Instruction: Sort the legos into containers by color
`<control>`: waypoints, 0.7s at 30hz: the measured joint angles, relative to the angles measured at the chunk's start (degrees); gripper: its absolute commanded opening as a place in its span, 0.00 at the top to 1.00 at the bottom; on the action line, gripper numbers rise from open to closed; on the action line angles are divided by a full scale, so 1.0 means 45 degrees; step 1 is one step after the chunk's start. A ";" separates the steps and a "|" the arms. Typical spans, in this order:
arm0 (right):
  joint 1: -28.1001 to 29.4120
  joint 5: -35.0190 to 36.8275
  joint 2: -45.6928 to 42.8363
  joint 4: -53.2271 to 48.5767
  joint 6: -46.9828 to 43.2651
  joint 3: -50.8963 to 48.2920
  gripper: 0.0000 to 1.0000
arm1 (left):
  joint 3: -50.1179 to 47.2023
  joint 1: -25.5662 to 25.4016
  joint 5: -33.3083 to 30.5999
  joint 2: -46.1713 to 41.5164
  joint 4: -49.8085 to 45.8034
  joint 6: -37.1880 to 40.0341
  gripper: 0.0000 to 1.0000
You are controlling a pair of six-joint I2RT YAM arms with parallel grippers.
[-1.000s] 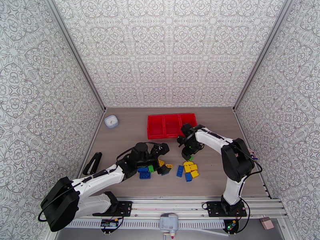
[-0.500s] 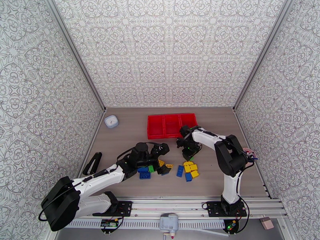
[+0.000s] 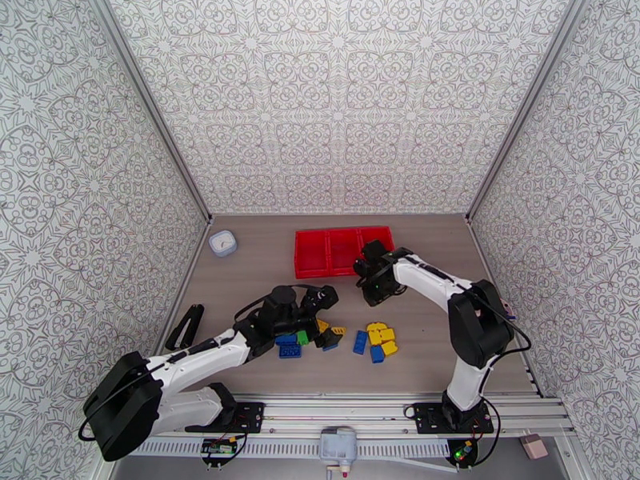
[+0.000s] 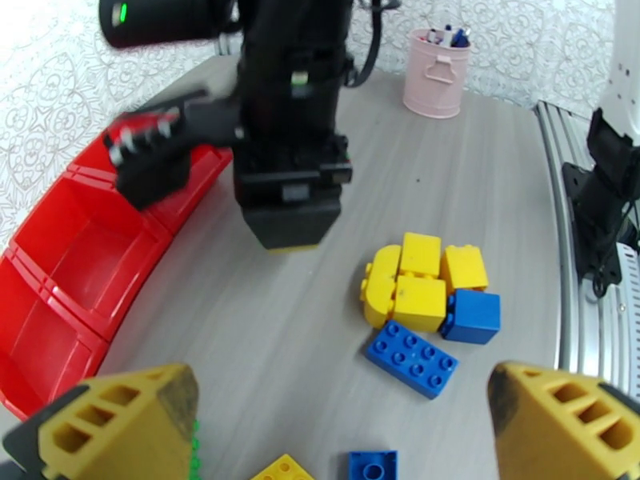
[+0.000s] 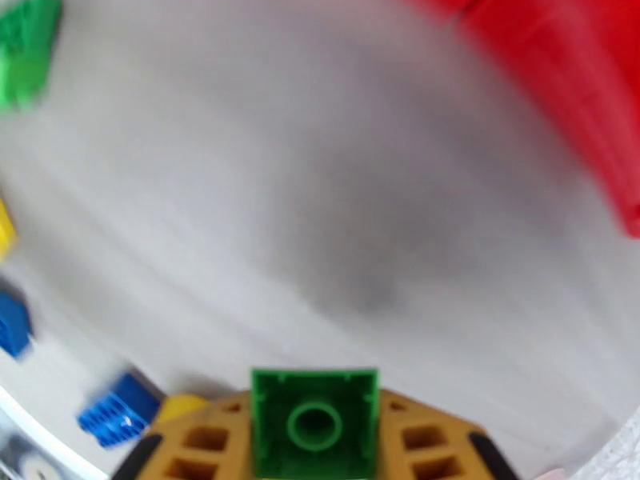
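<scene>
At the far left of the top view we see a black two-armed object (image 3: 185, 326) lying flat on the table (image 3: 240, 270). Farther back stands a small white cup (image 3: 223, 243).

The left gripper (image 4: 340, 426) sits low over a loose heap of bricks (image 3: 290, 346), blue and green among them. Its yellow fingers (image 4: 120, 426) stand wide apart and grip nothing. A yellow brick (image 4: 284, 470) and a small blue brick (image 4: 372, 466) lie on the table by the gap.

Beyond lies the red tray (image 3: 320, 254), its long axis running left to right in the top view, with three square compartments in a row.

The right gripper (image 5: 314, 454) hangs just on the near side of the tray's right-hand compartment, over bare table, clamped on a green brick (image 5: 314, 410). From the right wrist we look into the brick's hollow underside, its round centre tube facing the camera. It reads as square, so we can name no long axis. The rest of that view is blurred.

On the table nearer than that gripper sits a tight cluster. Its yellow bricks (image 4: 420, 290) lie on their sides and touching, with a square blue brick (image 4: 472, 315) against them. Just beside lies a long blue brick (image 4: 412, 358), flat and showing eight studs. Its long axis runs roughly near to far in the top view, slightly tilted.

A green light (image 4: 120, 11) glows on the right arm. Farthest right, by the wall, stands a pink cup (image 4: 436, 74) holding pens.
</scene>
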 measured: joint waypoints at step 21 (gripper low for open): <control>-0.2506 0.0709 0.3483 0.5566 0.3332 0.3055 0.53 | -0.0243 0.0000 -0.1515 0.0063 0.0811 -0.0583 0.00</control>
